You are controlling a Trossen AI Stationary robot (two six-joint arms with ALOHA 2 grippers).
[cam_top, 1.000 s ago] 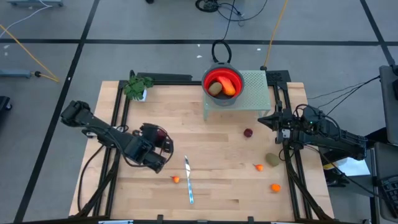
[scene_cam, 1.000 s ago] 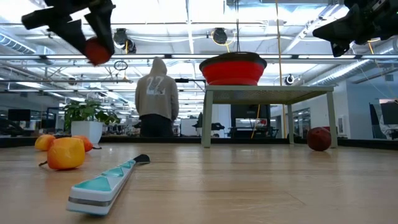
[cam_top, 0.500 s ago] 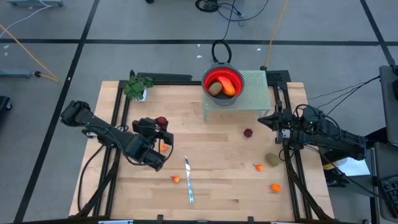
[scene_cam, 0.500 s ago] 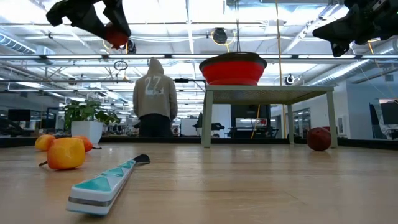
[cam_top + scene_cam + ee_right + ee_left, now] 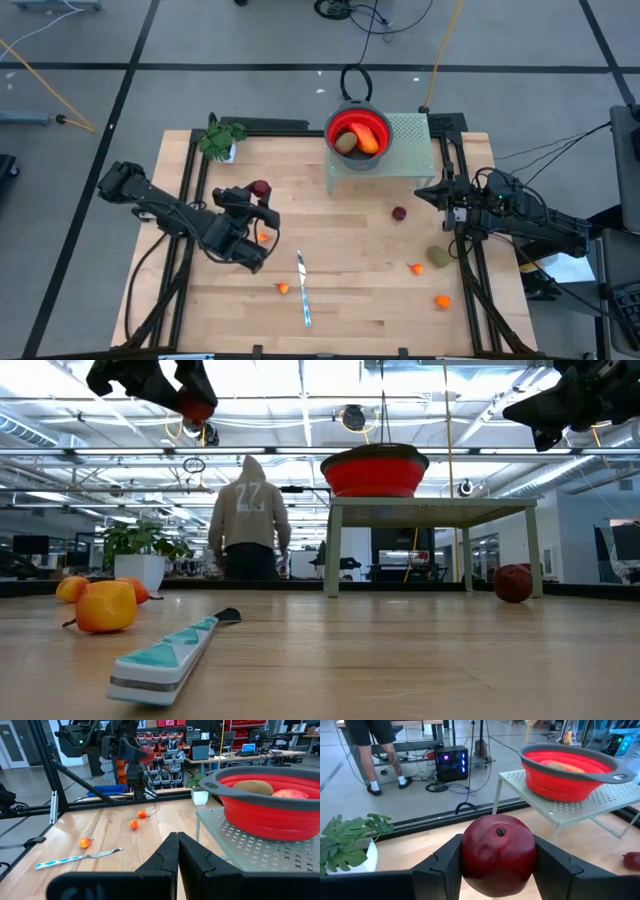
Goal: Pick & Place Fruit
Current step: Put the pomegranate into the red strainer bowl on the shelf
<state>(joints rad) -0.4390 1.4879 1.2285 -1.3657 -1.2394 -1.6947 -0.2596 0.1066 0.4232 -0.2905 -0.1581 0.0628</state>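
Above the table's left half, the left gripper point(image 5: 257, 197) clamps a dark red ball point(image 5: 498, 854) clear of the wood for carrying toward the red bowl point(image 5: 358, 134), while the right gripper point(image 5: 440, 193), fingers together, waits at the right edge.

My left gripper point(image 5: 498, 865) has black fingers point(image 5: 443, 865), and the ball point(image 5: 498, 854) between them is a deep, glossy red with a dark dimple. The bowl point(image 5: 568, 766) is bright red with a grey rim, on a pale green stand point(image 5: 410, 140) dotted with perforations. Inside it lie an olive-brown oval point(image 5: 345, 142) and an orange-red piece point(image 5: 368, 138). The table point(image 5: 350, 300) is light wood. The knife point(image 5: 170, 654) shows turquoise triangles on white. My right gripper point(image 5: 177, 851) is black. The plant point(image 5: 347, 840) is green.
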